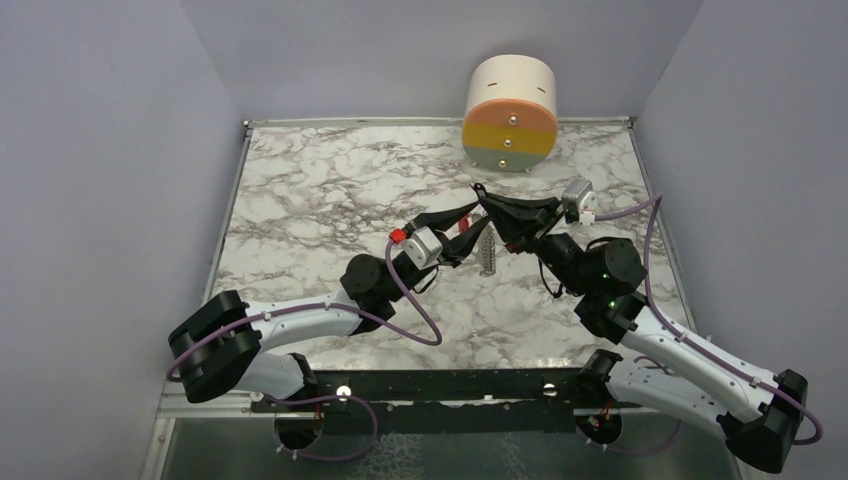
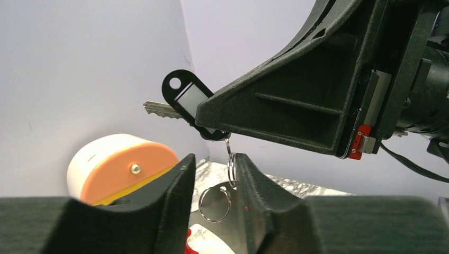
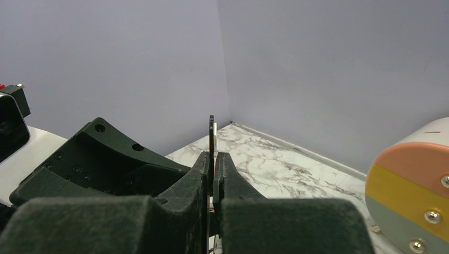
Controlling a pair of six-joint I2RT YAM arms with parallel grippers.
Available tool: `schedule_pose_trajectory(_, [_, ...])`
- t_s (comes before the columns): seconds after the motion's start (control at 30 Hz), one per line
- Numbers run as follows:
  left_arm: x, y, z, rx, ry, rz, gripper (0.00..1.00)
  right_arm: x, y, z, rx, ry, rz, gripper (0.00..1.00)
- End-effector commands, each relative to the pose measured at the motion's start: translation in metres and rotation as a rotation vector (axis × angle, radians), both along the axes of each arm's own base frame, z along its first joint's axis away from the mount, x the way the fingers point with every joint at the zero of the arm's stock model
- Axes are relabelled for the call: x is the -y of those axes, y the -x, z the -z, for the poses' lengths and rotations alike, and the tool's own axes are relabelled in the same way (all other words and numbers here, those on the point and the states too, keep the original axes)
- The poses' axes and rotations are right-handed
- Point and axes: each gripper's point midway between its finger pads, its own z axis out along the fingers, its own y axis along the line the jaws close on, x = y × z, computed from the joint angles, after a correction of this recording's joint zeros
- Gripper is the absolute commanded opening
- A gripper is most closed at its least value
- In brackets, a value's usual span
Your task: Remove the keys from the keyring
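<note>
My right gripper point(image 1: 492, 205) point(image 3: 213, 156) is shut on a black key tag point(image 2: 185, 95), which shows edge-on in the right wrist view point(image 3: 212, 132). A silver key point(image 2: 159, 109) sticks out beside the tag. Below the tag hang a small silver ring point(image 2: 231, 169) and the larger keyring point(image 2: 214, 203). My left gripper point(image 1: 468, 224) point(image 2: 214, 159) is open, its fingers on either side of the rings; the small ring touches its right finger point(image 2: 259, 185). A red piece point(image 1: 464, 226) point(image 2: 186, 242) shows by the left fingers. A silvery jagged strip point(image 1: 486, 252) is below the grippers.
A round container point(image 1: 510, 100) point(image 2: 122, 169) point(image 3: 413, 196) with orange, yellow and grey-green bands stands at the back of the marble table point(image 1: 320, 190). Grey walls close in the left, back and right sides.
</note>
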Motion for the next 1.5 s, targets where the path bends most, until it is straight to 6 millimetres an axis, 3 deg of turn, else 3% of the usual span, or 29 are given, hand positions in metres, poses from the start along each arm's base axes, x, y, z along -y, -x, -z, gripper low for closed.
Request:
schedule_pose_trajectory(0.0, [-0.006,0.005,-0.006,0.008,0.023,0.002,0.39,0.007,0.008,-0.027,0.056,-0.048,-0.004,0.01])
schedule_pose_trajectory(0.07, [-0.007,0.005,-0.005,0.006,0.019,0.000,0.44,0.007,0.008,-0.027,0.056,-0.050,-0.004,0.01])
schedule_pose_trajectory(0.2, [-0.007,0.004,-0.002,0.001,0.013,-0.003,0.44,0.006,0.008,-0.028,0.057,-0.049,-0.009,0.01])
schedule_pose_trajectory(0.4, [-0.007,0.005,-0.002,0.003,0.010,-0.004,0.30,0.005,0.008,-0.028,0.057,-0.049,-0.012,0.01])
schedule_pose_trajectory(0.87, [0.002,0.006,-0.003,0.022,-0.002,0.025,0.21,0.004,0.008,-0.026,0.051,-0.045,-0.016,0.01])
schedule_pose_trajectory(1.1, [0.009,0.011,-0.004,0.047,-0.027,0.058,0.01,0.004,0.008,-0.025,0.048,-0.041,-0.016,0.01])
schedule_pose_trajectory(1.47, [0.018,0.022,-0.012,0.108,-0.044,0.115,0.00,0.004,0.008,-0.023,0.041,-0.037,-0.015,0.01])
